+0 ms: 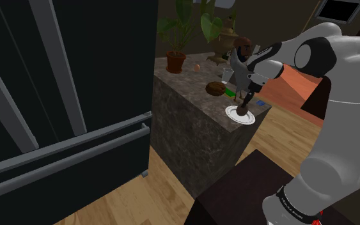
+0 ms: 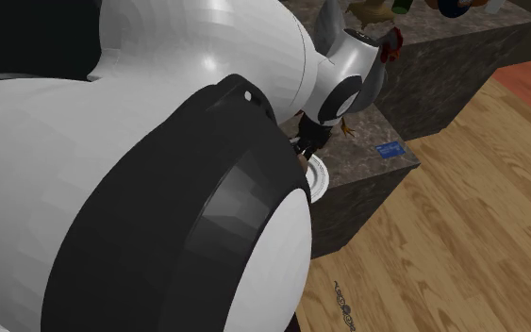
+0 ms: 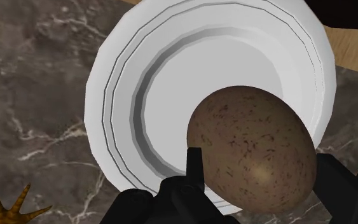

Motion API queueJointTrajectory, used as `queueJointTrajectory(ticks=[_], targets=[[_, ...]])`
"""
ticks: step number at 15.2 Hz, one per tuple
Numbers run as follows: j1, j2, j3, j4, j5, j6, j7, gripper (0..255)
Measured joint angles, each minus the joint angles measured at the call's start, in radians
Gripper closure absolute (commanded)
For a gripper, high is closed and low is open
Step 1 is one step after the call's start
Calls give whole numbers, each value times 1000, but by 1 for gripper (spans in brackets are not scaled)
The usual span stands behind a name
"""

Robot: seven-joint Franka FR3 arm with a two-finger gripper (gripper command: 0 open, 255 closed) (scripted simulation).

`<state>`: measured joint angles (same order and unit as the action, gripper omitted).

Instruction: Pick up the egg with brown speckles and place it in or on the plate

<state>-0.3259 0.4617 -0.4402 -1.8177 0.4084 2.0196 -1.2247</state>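
Note:
A brown egg with dark speckles point(image 3: 254, 149) sits between my black fingers, and my gripper point(image 3: 260, 175) is shut on it. Directly beneath it lies the white ringed plate point(image 3: 171, 95) on the dark marbled countertop. In the shoulder view the gripper point(image 1: 242, 108) points down with the egg point(image 1: 241, 113) just over the middle of the plate point(image 1: 231, 115), near the counter's front corner. In the second exterior view the plate's rim point(image 2: 320, 179) peeks out behind my arm. Whether the egg touches the plate I cannot tell.
On the counter behind the plate are a brown round object point(image 1: 215, 88), a glass point(image 1: 227, 74), a small orange egg point(image 1: 197, 66), a potted plant point(image 1: 176, 62) and a blue card point(image 1: 260, 102). A dark fridge point(image 1: 63, 96) stands on the shoulder view's left. An orange claw-shaped foot point(image 3: 9, 207) lies beside the plate.

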Motion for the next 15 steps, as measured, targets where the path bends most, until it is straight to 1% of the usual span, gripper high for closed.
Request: queueJointTrajectory(ticks=[3, 4, 10, 15], targets=[[0, 0, 0, 0, 0, 1, 0, 255], [0, 0, 0, -1, 0, 1, 0, 0], [0, 0, 0, 0, 0, 1, 0, 0], [-8, -36, -18, 63, -30, -94, 18, 0]])
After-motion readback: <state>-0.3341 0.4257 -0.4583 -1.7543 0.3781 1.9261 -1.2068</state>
